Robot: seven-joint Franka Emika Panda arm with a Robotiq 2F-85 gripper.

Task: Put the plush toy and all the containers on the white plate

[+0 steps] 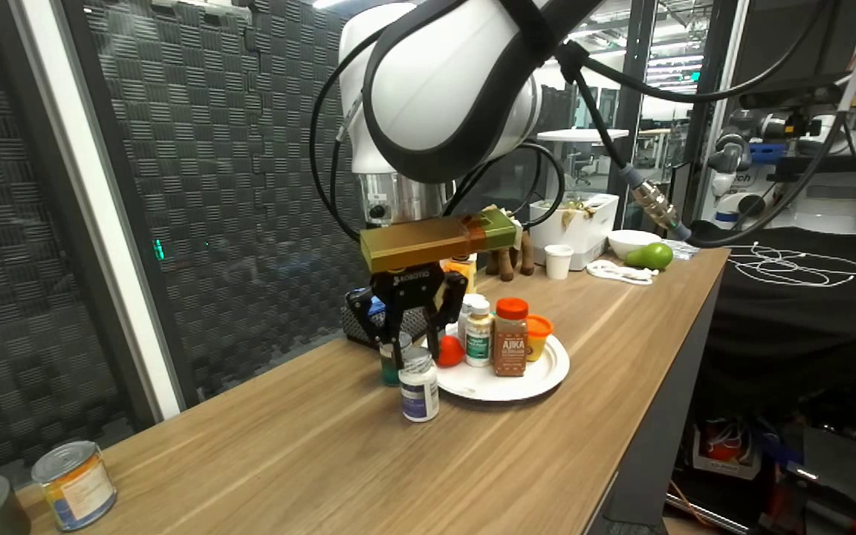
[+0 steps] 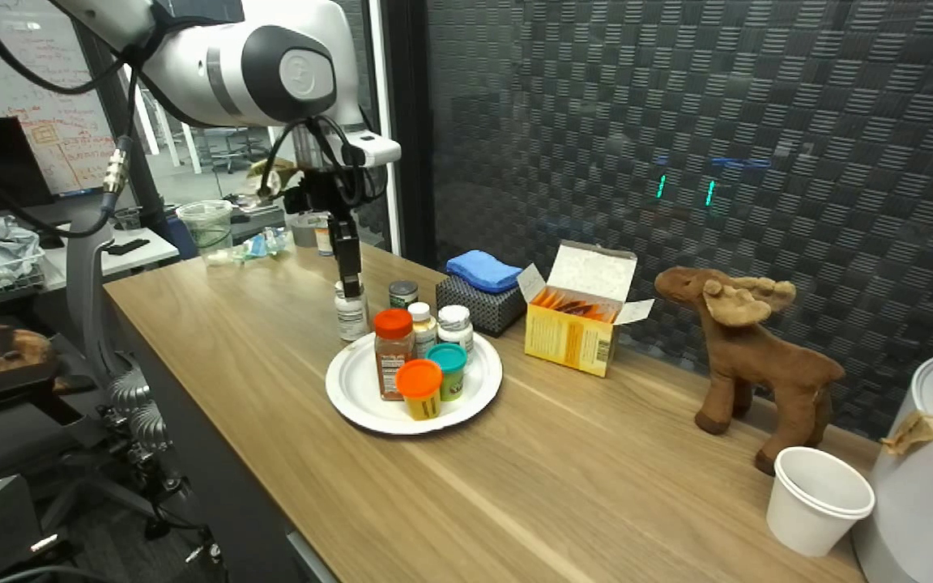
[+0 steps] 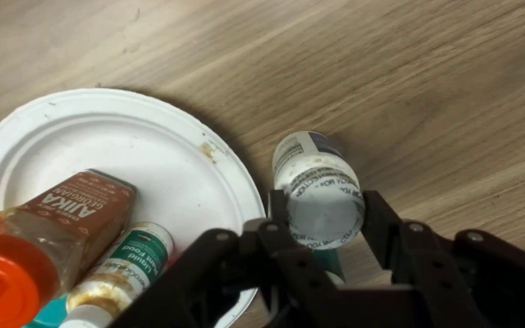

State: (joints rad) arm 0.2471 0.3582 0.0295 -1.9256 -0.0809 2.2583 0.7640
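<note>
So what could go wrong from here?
The gripper flanks the pill bottle only at its cap, so the bottle may slip or tilt on lifting.
The green jar stands close by and could get knocked.
Several containers crowd the plate, so the moose may not fit.

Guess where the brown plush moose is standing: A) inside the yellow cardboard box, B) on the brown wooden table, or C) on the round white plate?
B, because an exterior view shows the plush moose standing on the wooden table, apart from the plate.
</note>
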